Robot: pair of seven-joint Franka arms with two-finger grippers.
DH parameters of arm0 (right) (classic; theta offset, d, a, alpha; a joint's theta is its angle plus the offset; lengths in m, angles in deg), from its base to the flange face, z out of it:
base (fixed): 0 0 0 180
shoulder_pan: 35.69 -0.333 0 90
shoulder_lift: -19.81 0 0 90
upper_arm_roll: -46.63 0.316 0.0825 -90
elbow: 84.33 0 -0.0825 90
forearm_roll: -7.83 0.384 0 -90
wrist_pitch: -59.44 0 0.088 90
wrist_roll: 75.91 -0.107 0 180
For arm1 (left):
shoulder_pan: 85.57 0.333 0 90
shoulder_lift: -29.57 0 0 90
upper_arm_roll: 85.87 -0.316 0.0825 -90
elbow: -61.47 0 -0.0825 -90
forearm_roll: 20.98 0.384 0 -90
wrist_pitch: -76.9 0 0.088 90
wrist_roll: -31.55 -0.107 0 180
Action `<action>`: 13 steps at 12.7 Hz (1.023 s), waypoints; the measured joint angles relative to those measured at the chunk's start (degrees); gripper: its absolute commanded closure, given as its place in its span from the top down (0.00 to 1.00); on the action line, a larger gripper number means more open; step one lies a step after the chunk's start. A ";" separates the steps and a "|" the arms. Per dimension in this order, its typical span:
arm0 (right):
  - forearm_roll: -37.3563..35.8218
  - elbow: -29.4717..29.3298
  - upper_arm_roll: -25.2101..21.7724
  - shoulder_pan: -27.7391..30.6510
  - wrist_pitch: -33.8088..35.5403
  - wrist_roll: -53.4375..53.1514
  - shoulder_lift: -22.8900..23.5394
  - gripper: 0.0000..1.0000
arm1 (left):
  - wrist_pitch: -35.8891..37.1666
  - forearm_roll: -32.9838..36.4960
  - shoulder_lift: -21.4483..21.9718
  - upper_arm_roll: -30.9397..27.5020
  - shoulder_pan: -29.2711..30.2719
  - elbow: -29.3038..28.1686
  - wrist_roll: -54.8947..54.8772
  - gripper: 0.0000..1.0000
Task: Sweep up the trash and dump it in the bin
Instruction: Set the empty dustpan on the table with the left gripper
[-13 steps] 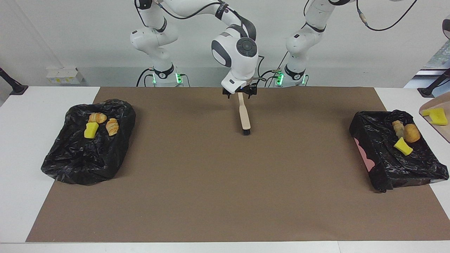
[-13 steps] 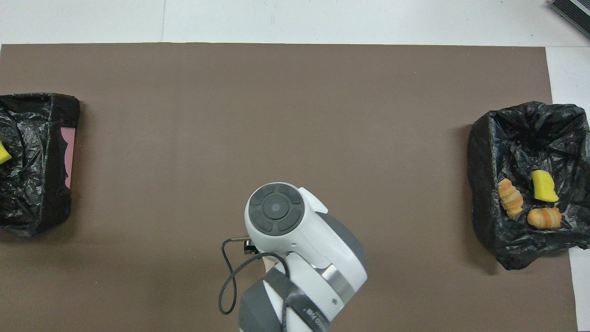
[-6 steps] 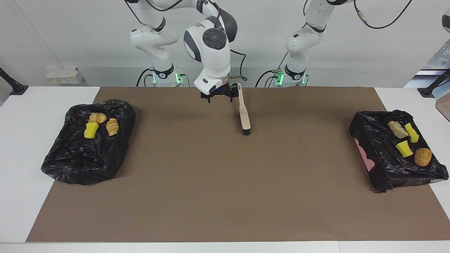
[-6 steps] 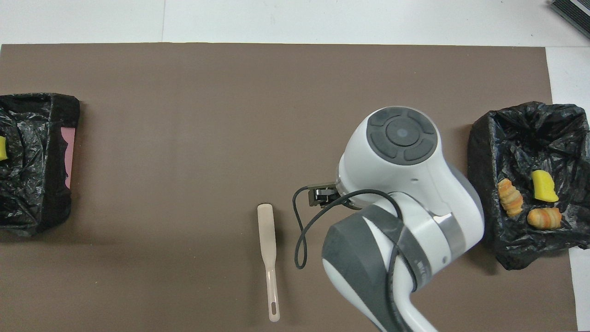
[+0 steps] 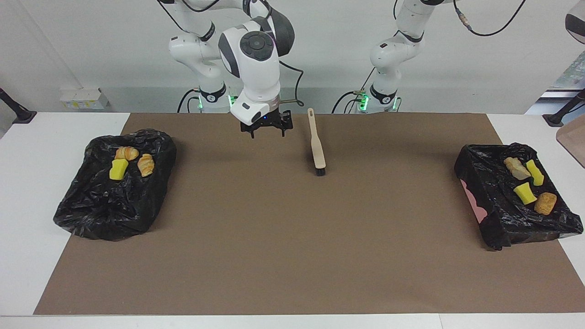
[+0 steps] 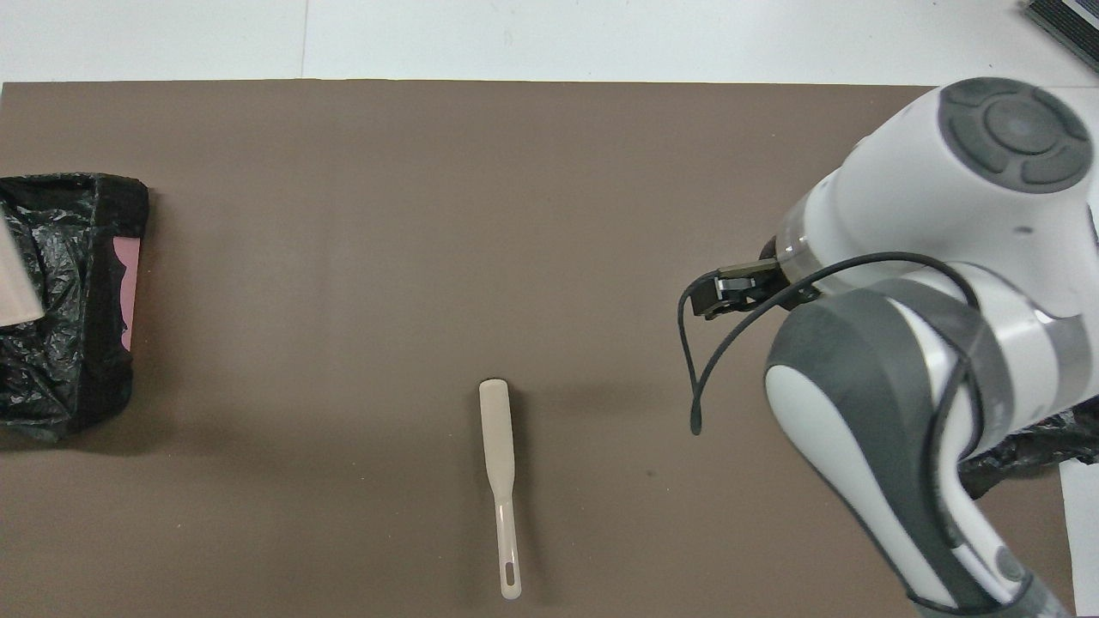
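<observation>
Facing view: my right pincer (image 5: 267,131) hangs open and empty over the brown mat (image 5: 274,237), close to my bases. The brush (image 5: 316,145) lies just beside it, toward the left arm's end. Its long axis runs away from me, handle end nearer, bristles farther. All the trash (image 5: 119,168) I can see sits in the two bag-lined bins (image 5: 91,214) at the worktop's (image 5: 27,183) ends, with open mat between. My left pincer is out of view, closed.

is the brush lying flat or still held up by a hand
Lying flat. The beige wooden-handled brush rests on the brown table mat, with the right hand open beside it, not touching it.
</observation>
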 measured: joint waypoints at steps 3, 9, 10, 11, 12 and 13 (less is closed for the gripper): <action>-0.89 -1.51 -0.01 4.01 1.05 2.38 -0.12 1.00 | 1.59 -8.64 0.08 0.33 -7.23 -5.78 18.39 0.00; -0.91 -1.74 -0.29 9.72 1.05 2.38 -0.17 1.00 | -0.91 -21.47 -1.57 0.49 -21.16 -9.96 55.13 0.00; -0.91 -1.74 -0.90 9.88 0.54 2.38 -0.16 1.00 | -2.24 -23.02 -2.44 0.50 -23.52 -10.03 59.98 0.00; -0.93 -1.75 -1.65 9.83 -0.93 2.38 -0.16 1.00 | -3.84 -23.98 -3.66 0.45 -26.04 -10.09 65.41 0.00; -0.93 -1.78 -2.65 9.74 -1.88 2.38 -0.17 1.00 | -5.89 -24.28 -5.17 0.46 -28.52 -10.14 70.86 0.00; -0.93 -1.90 -4.08 9.63 -2.02 2.55 -0.17 1.00 | -8.39 -24.34 -6.92 0.47 -31.07 -10.16 75.92 0.00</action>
